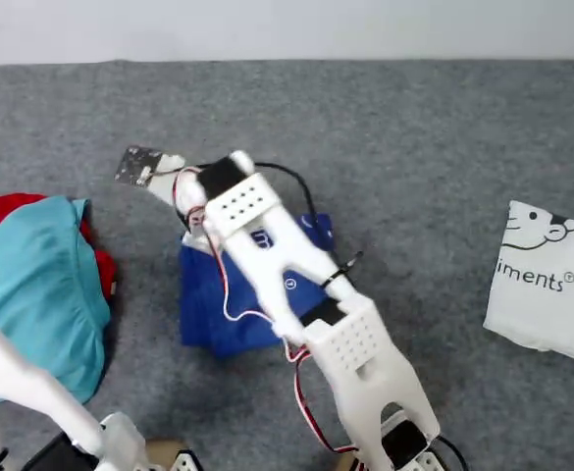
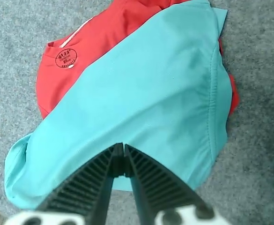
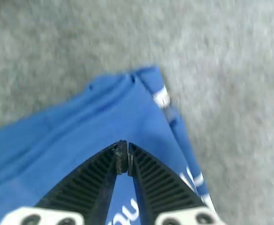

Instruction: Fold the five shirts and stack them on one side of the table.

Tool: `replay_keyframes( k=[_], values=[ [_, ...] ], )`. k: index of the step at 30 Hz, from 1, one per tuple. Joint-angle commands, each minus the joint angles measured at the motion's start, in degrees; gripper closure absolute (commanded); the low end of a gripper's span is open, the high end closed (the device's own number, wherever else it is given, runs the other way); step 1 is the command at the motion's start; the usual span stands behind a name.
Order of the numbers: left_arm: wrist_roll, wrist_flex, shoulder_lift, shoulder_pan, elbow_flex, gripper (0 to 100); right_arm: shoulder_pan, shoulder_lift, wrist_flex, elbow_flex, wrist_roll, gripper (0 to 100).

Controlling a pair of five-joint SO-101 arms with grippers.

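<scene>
A teal shirt (image 2: 146, 108) lies crumpled over a red shirt (image 2: 80, 56) at the table's left side, also seen as the teal shirt (image 1: 36, 294) and red shirt (image 1: 2, 211) in the high view. My left gripper (image 2: 123, 153) hangs shut above the teal shirt's near edge, with no cloth visibly pinched. A folded blue shirt (image 1: 208, 304) lies mid-table under the right arm. My right gripper (image 3: 122, 152) is shut above this blue shirt (image 3: 80, 126); in the high view, the right gripper (image 1: 136, 167) appears low over the shirt's left part. A folded white shirt (image 1: 547, 280) lies at the right edge.
Grey carpet-like cloth (image 1: 414, 137) covers the whole table. Bare surface stretches across the back and between the blue and white shirts. The right arm (image 1: 296, 285) spans diagonally over the middle, and the left arm (image 1: 17, 383) stands at the front left.
</scene>
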Motion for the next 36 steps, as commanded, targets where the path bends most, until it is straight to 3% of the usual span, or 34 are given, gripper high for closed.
replay_keyframes(
  k=[1,10,14,21,29,32,36],
  values=[
    [0.00,-0.62,-1.58,1.85,-0.22,99,-0.84,1.54,-5.05,-2.90,0.44,99.0],
    [0.09,-0.62,-1.58,3.08,-0.22,99,0.48,5.05,-20.35,-2.90,0.44,99.0],
    [0.09,-0.62,-1.58,3.08,-0.22,99,1.27,4.62,-21.67,-3.43,0.44,99.0],
    [0.09,-1.14,-1.49,3.08,-0.22,99,2.07,4.62,-11.21,-13.10,0.18,99.0],
    [0.00,-1.23,-1.49,3.16,-0.22,99,5.14,5.05,11.12,-29.63,-0.18,99.0],
    [0.00,-1.14,-1.49,3.16,-0.13,99,6.20,5.14,18.51,-32.18,-3.78,99.0],
    [0.00,-1.14,-1.49,3.16,-0.13,99,9.27,2.95,18.68,-29.54,-9.76,99.0]
  ],
)
